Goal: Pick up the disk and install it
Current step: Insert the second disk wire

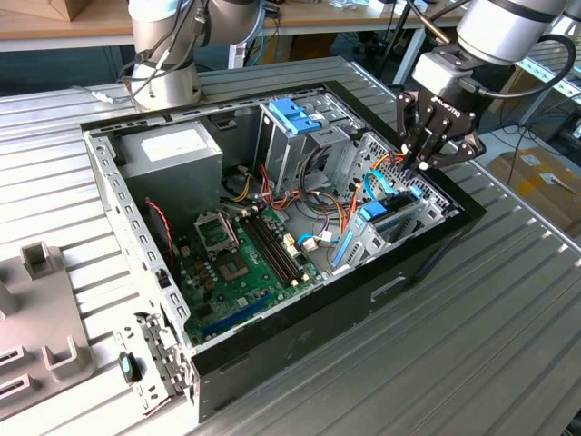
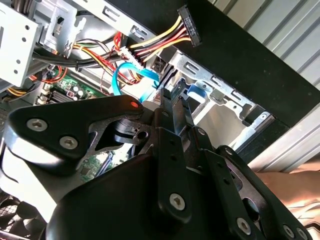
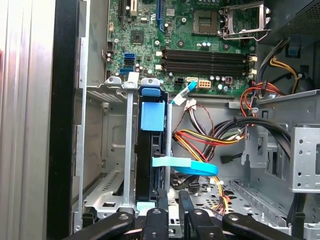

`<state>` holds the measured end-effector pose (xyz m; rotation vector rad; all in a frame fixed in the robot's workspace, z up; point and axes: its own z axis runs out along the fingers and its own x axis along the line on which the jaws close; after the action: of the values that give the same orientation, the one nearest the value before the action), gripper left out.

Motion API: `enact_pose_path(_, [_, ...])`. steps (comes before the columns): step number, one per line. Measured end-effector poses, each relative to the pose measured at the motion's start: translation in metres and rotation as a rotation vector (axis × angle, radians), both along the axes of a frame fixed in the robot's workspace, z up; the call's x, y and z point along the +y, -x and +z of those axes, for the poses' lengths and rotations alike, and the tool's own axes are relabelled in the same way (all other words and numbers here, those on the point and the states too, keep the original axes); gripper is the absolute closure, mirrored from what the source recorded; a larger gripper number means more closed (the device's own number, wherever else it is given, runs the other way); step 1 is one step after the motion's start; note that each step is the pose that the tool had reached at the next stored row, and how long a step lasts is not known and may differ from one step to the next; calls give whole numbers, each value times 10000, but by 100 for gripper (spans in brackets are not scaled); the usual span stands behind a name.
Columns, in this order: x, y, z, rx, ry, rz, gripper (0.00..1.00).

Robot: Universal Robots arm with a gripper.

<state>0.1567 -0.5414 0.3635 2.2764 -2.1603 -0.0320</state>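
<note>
I had the gripper (image 1: 425,156) low over the corner of the computer case (image 1: 272,354) at the exterior view's right, its fingers (image 3: 161,212) drawn close together, with only a thin gap between them; whether they pinched anything I could not tell. Just below them in the first wrist view stood the disk (image 3: 151,150), on edge in its slot in the metal cage (image 3: 107,145), its light-blue rail and tab showing at the end nearer the circuit board (image 3: 200,50). From that I judged it seated or nearly so. My worry was the cabling: a light-blue flat cable (image 3: 192,167) curved right beside the disk, and a bundle of red, yellow and black wires (image 3: 210,137) lay just past it, so any sideways drift of the fingers might have snagged one or tugged a plug loose. The first wrist view gave me the disk's length and the cage walls, which the exterior view also showed below the gripper. The second wrist view added a black plug (image 2: 189,26) on coloured wires lying over the case edge, and the exterior view alone showed the darker blue bracket (image 1: 295,116) atop the other cage.
</note>
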Motion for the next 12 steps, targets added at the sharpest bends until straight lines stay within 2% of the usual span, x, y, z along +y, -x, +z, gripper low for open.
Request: enact_pose_path(12, [19, -33, 0, 0, 0, 398, 76])
